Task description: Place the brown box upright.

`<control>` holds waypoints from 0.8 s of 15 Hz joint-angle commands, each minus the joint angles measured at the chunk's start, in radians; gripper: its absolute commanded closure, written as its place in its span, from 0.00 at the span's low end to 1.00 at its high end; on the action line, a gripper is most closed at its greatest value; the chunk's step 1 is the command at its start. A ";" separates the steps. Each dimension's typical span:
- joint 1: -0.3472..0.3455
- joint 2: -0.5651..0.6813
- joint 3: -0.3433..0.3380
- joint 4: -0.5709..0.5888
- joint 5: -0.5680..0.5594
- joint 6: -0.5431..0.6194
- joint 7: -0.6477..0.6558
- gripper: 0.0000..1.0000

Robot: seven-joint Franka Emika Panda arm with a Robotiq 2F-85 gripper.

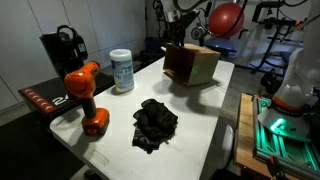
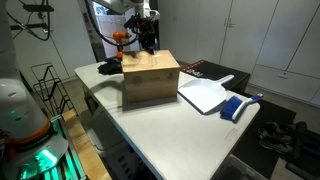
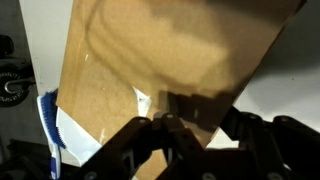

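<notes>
The brown box point(image 1: 197, 65) stands at the far end of the white table; in an exterior view its darker side faces left. It also shows in the other exterior view point(image 2: 150, 80) as a plain cardboard block in the middle of the table. My gripper point(image 2: 148, 42) hangs just above the box's top rear edge, and it shows above the box in an exterior view point(image 1: 178, 38). In the wrist view the box's tan face point(image 3: 170, 50) fills the picture. The gripper fingertips point(image 3: 166, 124) are partly open right over it, with a gap seen between them.
An orange drill point(image 1: 85, 95), a white canister point(image 1: 122, 70) and a black cloth point(image 1: 155, 123) lie on the table point(image 1: 215, 110). A white dustpan point(image 2: 205, 95) and a blue brush point(image 2: 240, 104) lie beside the box. A black case stands behind the drill.
</notes>
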 commanded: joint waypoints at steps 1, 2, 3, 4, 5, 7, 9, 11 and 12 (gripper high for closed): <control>0.001 -0.009 -0.006 0.016 0.038 -0.065 -0.002 0.84; 0.000 -0.016 -0.006 0.019 0.043 -0.084 -0.004 0.88; -0.002 -0.026 -0.005 0.020 0.048 -0.100 -0.010 0.88; -0.002 -0.035 -0.003 0.020 0.052 -0.114 -0.012 0.89; -0.002 -0.049 -0.001 0.015 0.054 -0.126 -0.019 0.92; -0.004 -0.074 0.002 0.008 0.060 -0.153 -0.030 0.91; -0.006 -0.095 0.003 0.003 0.063 -0.175 -0.037 0.95; -0.010 -0.113 0.004 -0.002 0.069 -0.182 -0.054 0.97; -0.012 -0.121 0.004 -0.005 0.075 -0.182 -0.068 0.95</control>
